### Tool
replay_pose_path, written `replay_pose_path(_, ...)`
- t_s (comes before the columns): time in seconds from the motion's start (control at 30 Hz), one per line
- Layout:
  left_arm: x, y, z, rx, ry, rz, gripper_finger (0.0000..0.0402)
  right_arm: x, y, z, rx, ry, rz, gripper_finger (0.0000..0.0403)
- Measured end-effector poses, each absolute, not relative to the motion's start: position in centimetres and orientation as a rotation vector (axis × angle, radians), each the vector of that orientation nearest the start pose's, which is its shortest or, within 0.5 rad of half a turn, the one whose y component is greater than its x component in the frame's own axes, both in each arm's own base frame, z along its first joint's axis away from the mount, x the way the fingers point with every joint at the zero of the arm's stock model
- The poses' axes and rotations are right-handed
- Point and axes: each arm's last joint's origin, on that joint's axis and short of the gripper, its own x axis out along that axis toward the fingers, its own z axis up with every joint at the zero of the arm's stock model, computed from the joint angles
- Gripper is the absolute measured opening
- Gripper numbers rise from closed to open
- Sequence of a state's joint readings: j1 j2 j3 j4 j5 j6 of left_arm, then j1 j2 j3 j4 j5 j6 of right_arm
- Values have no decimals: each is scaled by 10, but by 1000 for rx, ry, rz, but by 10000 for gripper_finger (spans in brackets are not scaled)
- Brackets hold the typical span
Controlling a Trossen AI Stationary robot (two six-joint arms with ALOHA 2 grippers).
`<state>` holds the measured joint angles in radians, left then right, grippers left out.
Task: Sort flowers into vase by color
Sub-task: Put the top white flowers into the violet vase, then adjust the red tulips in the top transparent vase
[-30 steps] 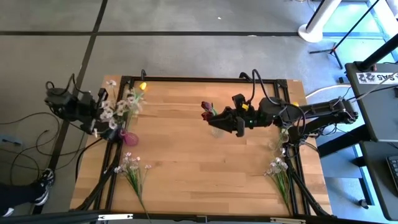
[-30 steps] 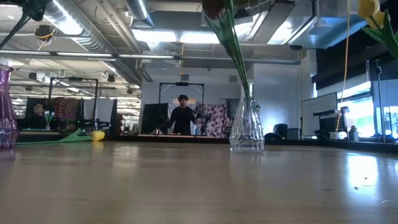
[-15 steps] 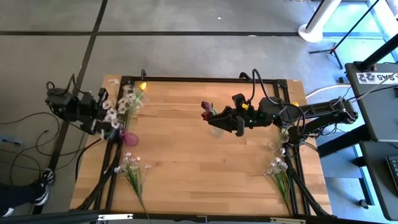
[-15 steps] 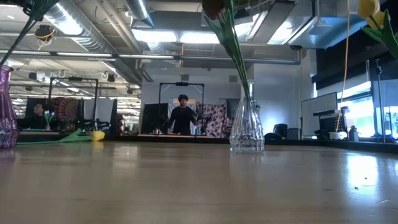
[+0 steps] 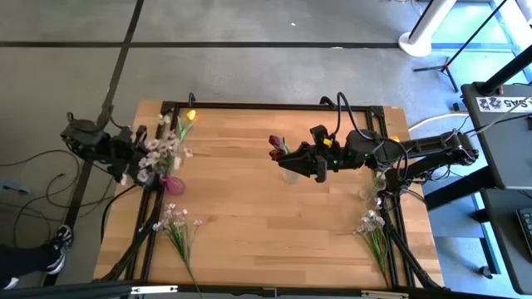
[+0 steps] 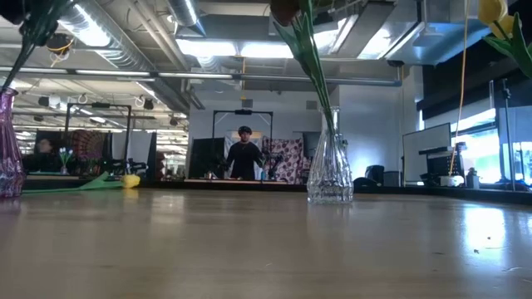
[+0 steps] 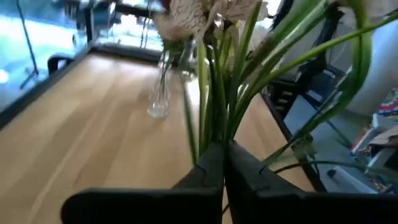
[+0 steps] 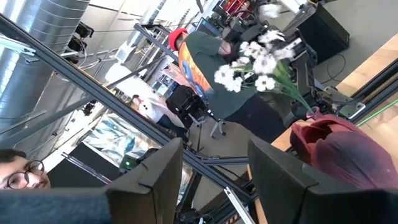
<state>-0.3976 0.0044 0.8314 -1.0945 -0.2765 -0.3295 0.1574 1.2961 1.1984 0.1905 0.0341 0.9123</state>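
A white-blossom sprig (image 5: pixel 158 151) is clamped by its stems in the left gripper (image 5: pixel 133 163) at the tabletop's (image 5: pixel 249 208) left edge, above the purple vase (image 5: pixel 172 183). The right gripper (image 5: pixel 309 162), fingers apart, is held at the clear vase (image 6: pixel 330 173) containing maroon tulips (image 5: pixel 275 148), with open tabletop between both. More sprigs (image 5: pixel 176 224) lie near the front edge; blossoms are cut off in the low view.

Two dark, near-black jointed arms with black cables looping along their links. The right arm (image 5: pixel 416 154) bears a small yellow-green marking near its wrist. Left pincer (image 7: pixel 222 163) and right pincer (image 8: pixel 211 171): flat, matte-black, blocky fingers.
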Motion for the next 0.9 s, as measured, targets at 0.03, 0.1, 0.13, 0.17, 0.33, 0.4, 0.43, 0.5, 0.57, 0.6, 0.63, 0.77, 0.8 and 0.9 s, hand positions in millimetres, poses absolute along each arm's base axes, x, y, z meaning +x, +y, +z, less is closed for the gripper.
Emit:
replay_pose_path(0.03, -25, 19, 299, -252, 281, -75, 0, 291, 45, 402, 919, -30, 156, 182)
replay_pose_path(0.1, -26, 18, 297, -283, 311, -83, 4, 291, 45, 402, 919, -28, 156, 182)
replay_pose_path(0.13, -26, 18, 296, -301, 328, -93, 9, 291, 45, 402, 919, -25, 155, 182)
replay_pose_path(0.17, -27, 17, 295, -323, 344, -101, 15, 291, 45, 402, 920, -22, 155, 182)
replay_pose_path(0.33, -30, 17, 286, -423, 458, -96, 61, 291, 46, 402, 940, -5, 186, 182)
replay_pose_path(0.4, -33, 17, 281, -446, 517, -102, 83, 291, 46, 402, 941, -4, 185, 182)
replay_pose_path(0.43, -33, 17, 280, -458, 539, -108, 93, 291, 46, 402, 941, -5, 186, 182)
replay_pose_path(0.5, -36, 18, 280, -463, 567, -124, 112, 291, 46, 402, 940, -4, 185, 182)
replay_pose_path(0.57, -39, 19, 286, -477, 580, -125, 125, 291, 46, 401, 939, -3, 185, 182)
replay_pose_path(0.6, -41, 19, 289, -481, 595, -124, 128, 291, 46, 401, 939, -1, 184, 182)
replay_pose_path(0.63, -42, 19, 293, -482, 617, -123, 129, 291, 46, 401, 939, -1, 182, 182)
replay_pose_path(0.77, -45, 18, 304, -520, 787, -106, 128, 291, 45, 401, 940, -13, 150, 182)
replay_pose_path(0.8, -44, 17, 306, -537, 842, -102, 128, 292, 45, 400, 940, -12, 149, 182)
replay_pose_path(0.9, -38, 10, 313, -637, 934, -192, 128, 294, 46, 397, 939, -1, 144, 182)
